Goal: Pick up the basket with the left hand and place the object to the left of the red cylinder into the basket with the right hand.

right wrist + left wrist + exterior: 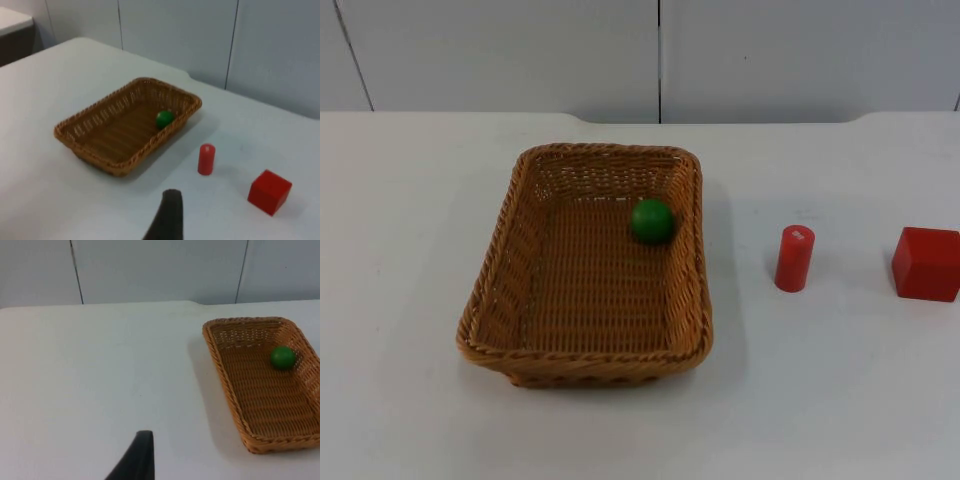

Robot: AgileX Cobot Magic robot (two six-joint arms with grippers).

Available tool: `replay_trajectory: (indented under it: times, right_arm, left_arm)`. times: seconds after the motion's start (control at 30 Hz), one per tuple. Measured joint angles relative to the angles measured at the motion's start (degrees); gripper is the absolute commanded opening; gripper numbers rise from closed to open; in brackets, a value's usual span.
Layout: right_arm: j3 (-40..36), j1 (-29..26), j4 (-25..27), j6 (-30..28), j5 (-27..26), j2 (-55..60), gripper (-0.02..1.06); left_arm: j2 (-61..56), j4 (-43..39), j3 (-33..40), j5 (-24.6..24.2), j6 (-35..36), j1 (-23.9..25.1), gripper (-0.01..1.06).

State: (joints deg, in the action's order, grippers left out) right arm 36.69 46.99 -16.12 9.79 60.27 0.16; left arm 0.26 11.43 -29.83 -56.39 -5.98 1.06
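A brown wicker basket [590,362] stands on the white table, left of centre. A green ball [652,220] lies inside it near the far right corner. To the right of the basket a red cylinder [794,258] stands upright. My left gripper [137,460] hangs over bare table well to the left of the basket [220,370], holding nothing, with the ball [283,357] ahead of it. My right gripper [167,217] is raised, back from the cylinder [206,159], the basket [95,156] and the ball [164,119], and touches none of them. Both arms wait.
A red cube [927,263] sits at the table's right edge, right of the cylinder, and it is also seen as the cube [269,191] from the right wrist. The grey partition wall [660,55] closes the far side of the table.
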Motion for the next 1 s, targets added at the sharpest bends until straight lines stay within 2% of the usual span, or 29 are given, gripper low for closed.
replay_trajectory:
  times: [0.17, 0.3, 0.4, 0.7, 1.0]
  right_arm:
    - [-0.8, 0.0, 0.5, -1.0, 1.3, 0.0, 0.73]
    - [-1.2, 0.0, 6.6, -8.7, 1.5, 0.0, 0.73]
    - [-1.2, 0.3, 8.7, -11.0, 1.5, 0.0, 0.73]
    - [-1.9, 0.3, 9.1, -11.5, 1.5, 0.0, 0.73]
    - [-7.1, 0.3, 8.9, -7.6, 1.8, 0.0, 0.73]
  left_arm:
    - [0.0, -0.3, 0.0, 0.0, 0.4, 0.0, 1.05]
    - [0.0, -1.1, 0.0, -0.1, 1.1, 0.0, 1.05]
    - [0.0, -3.4, 0.0, -0.2, 3.4, 0.0, 1.05]
    - [0.0, -7.5, 0.0, -2.7, 5.4, 0.0, 1.05]
    - [0.0, -7.7, 0.8, -4.7, 5.5, 0.0, 1.05]
